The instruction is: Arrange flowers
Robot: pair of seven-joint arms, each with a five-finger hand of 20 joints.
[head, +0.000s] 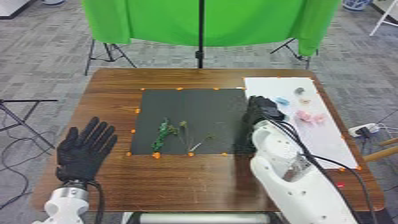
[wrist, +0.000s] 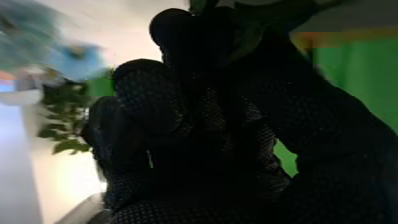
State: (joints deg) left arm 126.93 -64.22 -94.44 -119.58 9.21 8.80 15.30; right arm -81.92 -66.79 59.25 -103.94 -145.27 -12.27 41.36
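So, the black mat [head: 191, 107] is the landmark, lying on the brown wooden table [head: 187, 185] with orange markers [head: 156, 155] along its edges. On the near left part of the mat lies a green leafy sprig [head: 161, 137], and just to its right are thin stems [head: 184, 132] with small heads, fanned toward the mat's near edge. Beside the mat, on its right, is a white sheet [head: 330, 142] bearing pink flowers [head: 306, 116], a blue flower [head: 282, 101], a beige bloom [head: 304, 101] and a grey bloom [head: 298, 91].

The right hand [head: 259, 107] is at the mat's right border, next to the sheet. In the wrist view its fingers [wrist: 147, 95] are bent and close together, pinching green foliage [wrist: 249, 42] at their tips; how far the stem runs inside the glove, I cannot tell. The left hand [head: 78, 160] is left of the mat, apart from it, fingers straight and slightly spread, holding nothing. Beyond the mat, past the table's far edge, hangs a green cloth [head: 160, 25]
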